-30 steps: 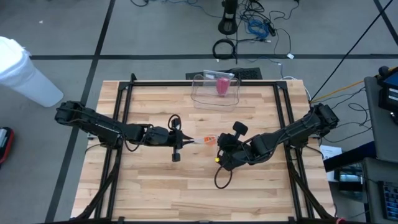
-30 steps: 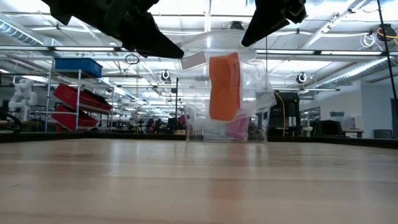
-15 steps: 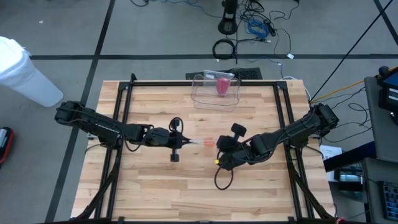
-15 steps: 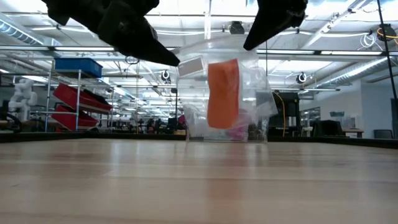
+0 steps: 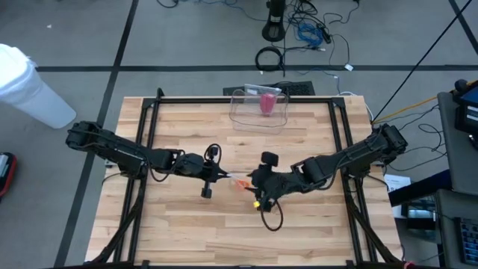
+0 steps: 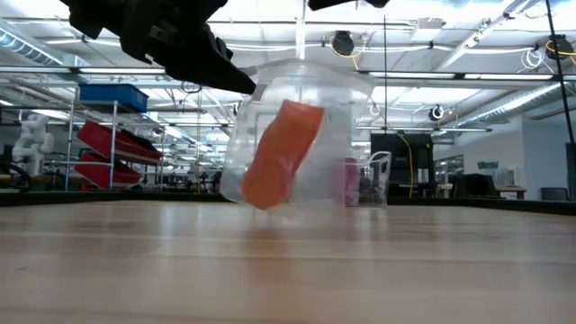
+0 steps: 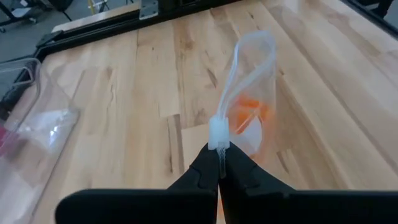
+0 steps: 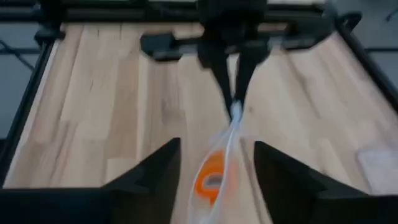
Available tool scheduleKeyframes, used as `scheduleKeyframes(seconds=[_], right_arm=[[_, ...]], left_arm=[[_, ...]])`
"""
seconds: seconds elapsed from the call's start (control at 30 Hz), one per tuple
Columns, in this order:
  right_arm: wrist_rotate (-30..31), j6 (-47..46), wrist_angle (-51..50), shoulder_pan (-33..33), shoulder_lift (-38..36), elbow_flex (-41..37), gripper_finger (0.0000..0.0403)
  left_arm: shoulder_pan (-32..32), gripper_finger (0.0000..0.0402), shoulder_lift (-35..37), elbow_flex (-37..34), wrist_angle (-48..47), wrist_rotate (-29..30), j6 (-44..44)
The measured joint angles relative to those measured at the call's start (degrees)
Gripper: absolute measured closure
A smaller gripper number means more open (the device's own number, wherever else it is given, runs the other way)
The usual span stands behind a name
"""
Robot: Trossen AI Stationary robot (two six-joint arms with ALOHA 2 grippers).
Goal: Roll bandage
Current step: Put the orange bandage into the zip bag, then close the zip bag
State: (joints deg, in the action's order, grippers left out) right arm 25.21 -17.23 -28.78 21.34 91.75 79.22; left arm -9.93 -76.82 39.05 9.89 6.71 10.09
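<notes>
Near the middle of the wooden table (image 5: 187,224), the left gripper (image 7: 219,163) has its fingers pinched together on the white top edge of a clear plastic bag (image 7: 249,118), and the orange bandage (image 6: 279,153) sits inside that bag. From table height the bag hangs tilted just above the table, its lower corner seeming close to the wood. The right gripper (image 8: 214,165) is on the far side of the bag from the left one, fingers spread wide with the bag between them — not gripping anything that I can see.

The hold looks thin: only a sliver of the bag's edge is clamped, so a tug could pull it free, I'd guess. The bandage is loose in there too — more tilt and it may slide. Behind the bag, at the table's far edge, stands a clear bin (image 5: 258,112) with something pink in it.
</notes>
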Motion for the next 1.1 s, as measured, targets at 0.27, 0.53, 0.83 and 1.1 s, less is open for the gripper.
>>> scheduleKeyframes(seconds=[0.27, 0.53, 0.83, 1.1], right_arm=[[-0.1, 5.7, 4.7, -4.0, 5.1, 0.0, 0.0160], [-0.8, 12.6, 10.4, -7.8, 10.2, 0.0, 0.0192], [-9.9, 12.8, 12.2, -10.9, 13.2, 0.0, 0.0236], [-10.5, 14.6, 14.8, -11.2, 13.7, 0.0, 0.0293]], left_arm=[[0.0, 0.0401, -0.4, 0.0, 0.2, -0.6, -5.3], [0.0, 0.0401, -1.5, 0.0, -0.2, -0.6, -6.8], [0.1, 0.0401, -1.9, 0.0, -0.1, -0.6, -6.8], [0.1, 0.0402, -1.9, 0.0, -0.2, -0.7, -6.8]])
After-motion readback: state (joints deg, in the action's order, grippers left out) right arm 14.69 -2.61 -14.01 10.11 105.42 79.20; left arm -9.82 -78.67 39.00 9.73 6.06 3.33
